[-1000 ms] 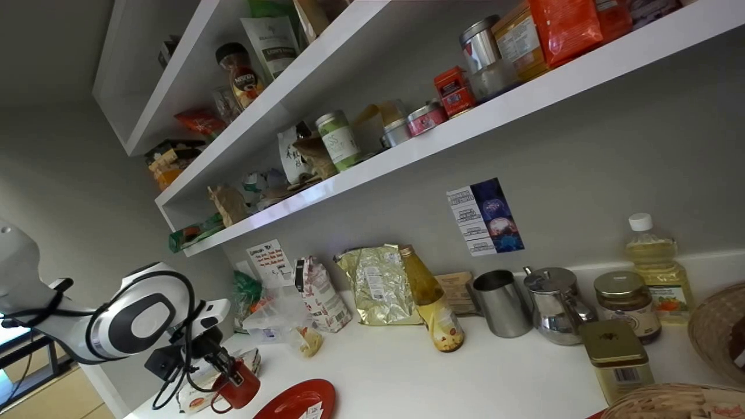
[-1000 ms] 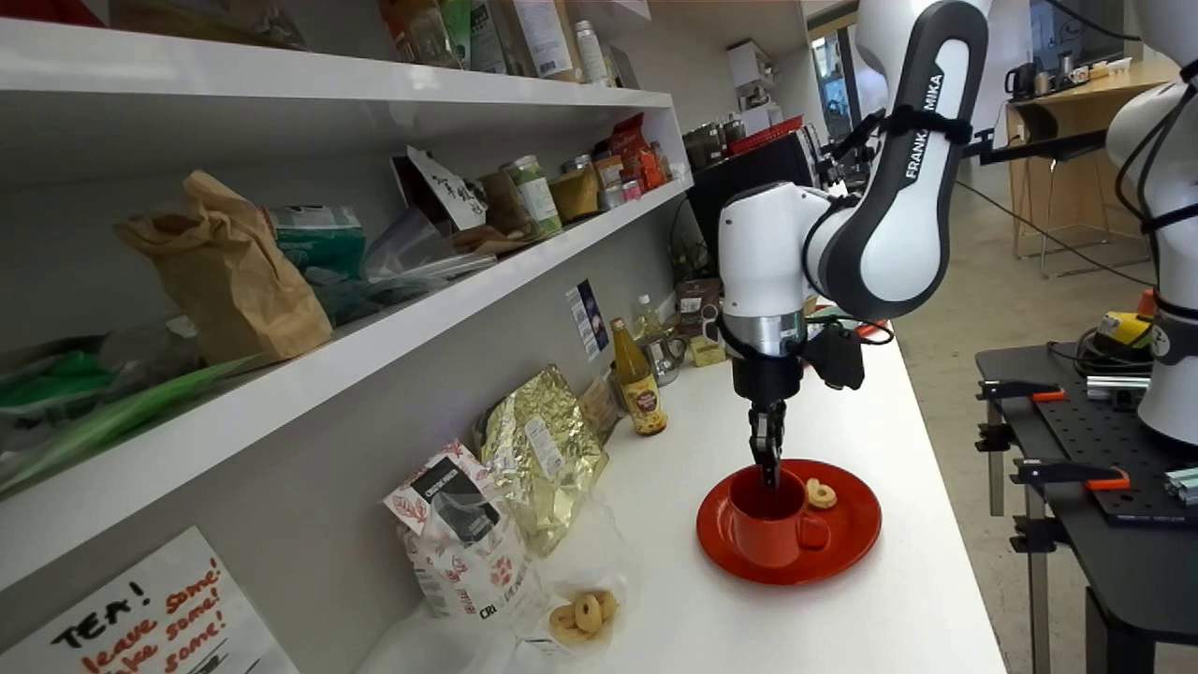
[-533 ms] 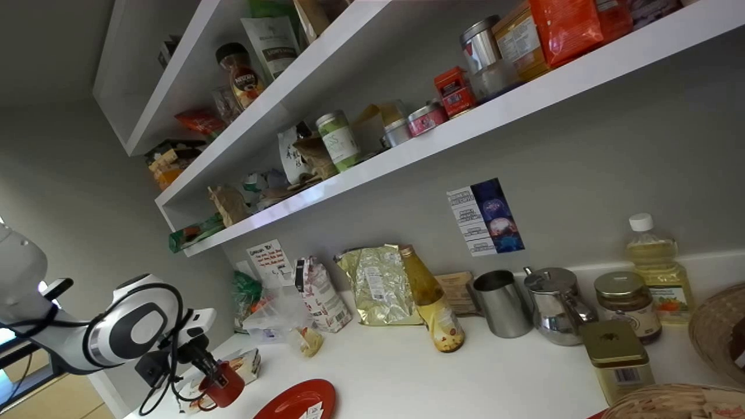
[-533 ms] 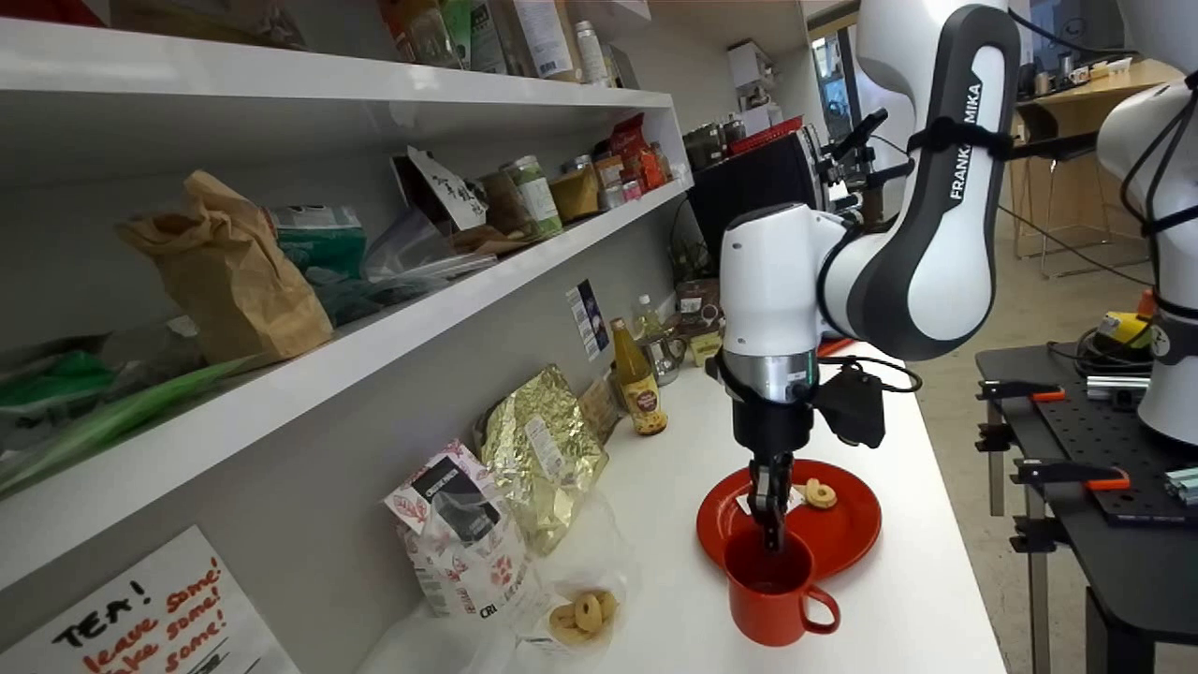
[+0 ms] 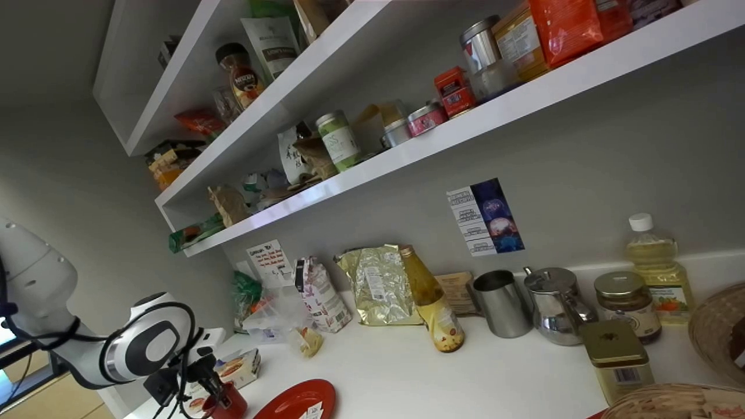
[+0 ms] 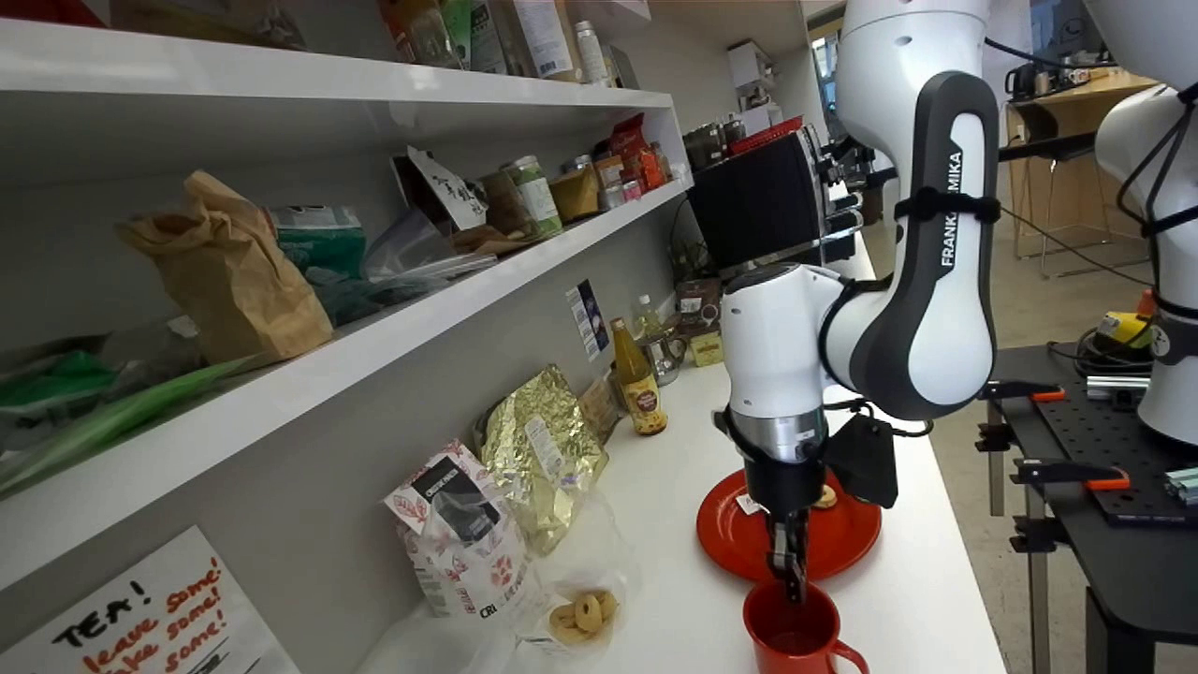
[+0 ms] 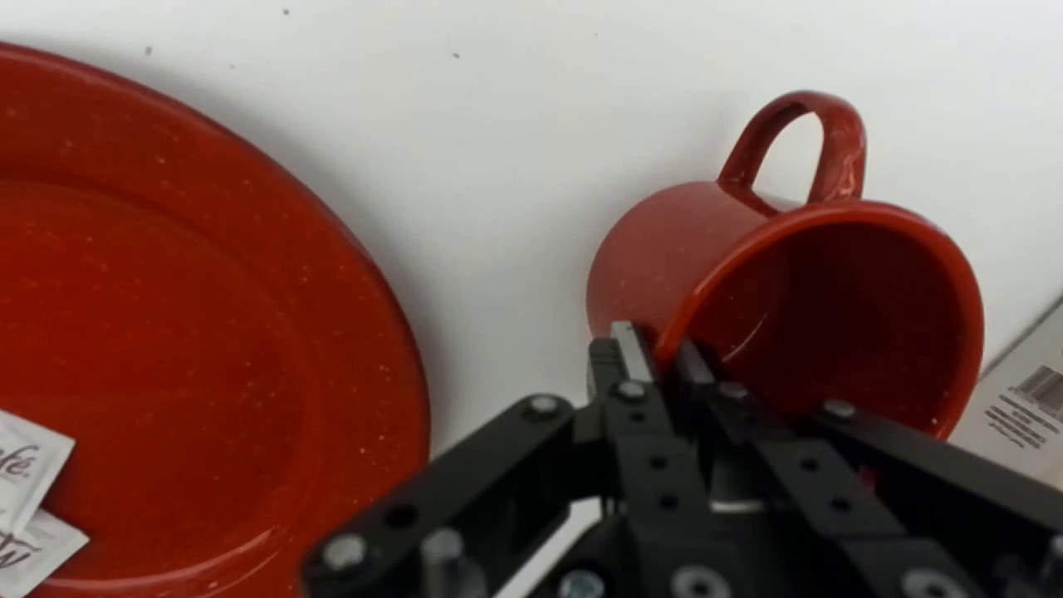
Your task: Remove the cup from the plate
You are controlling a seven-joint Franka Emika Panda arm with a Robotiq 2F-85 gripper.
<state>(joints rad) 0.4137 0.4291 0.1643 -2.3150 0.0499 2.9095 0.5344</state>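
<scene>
The red cup is beside the plate, toward the camera in an exterior view, with its handle to the right. It also shows low in an exterior view and in the wrist view. My gripper is shut on the cup's rim, one finger inside and one outside. It points down into the cup in both exterior views. The cup's base is cut off or hidden, so I cannot tell whether it touches the counter. The red plate holds paper sachets and a ring-shaped snack.
A flat box lies close behind the cup; its edge shows in the wrist view. A bag of ring snacks, a floral bag, a gold bag and a bottle line the wall. A shelf overhangs.
My gripper has carried the cup farther from the plate, toward the camera in an exterior view, and then lower. The plate has not moved.
</scene>
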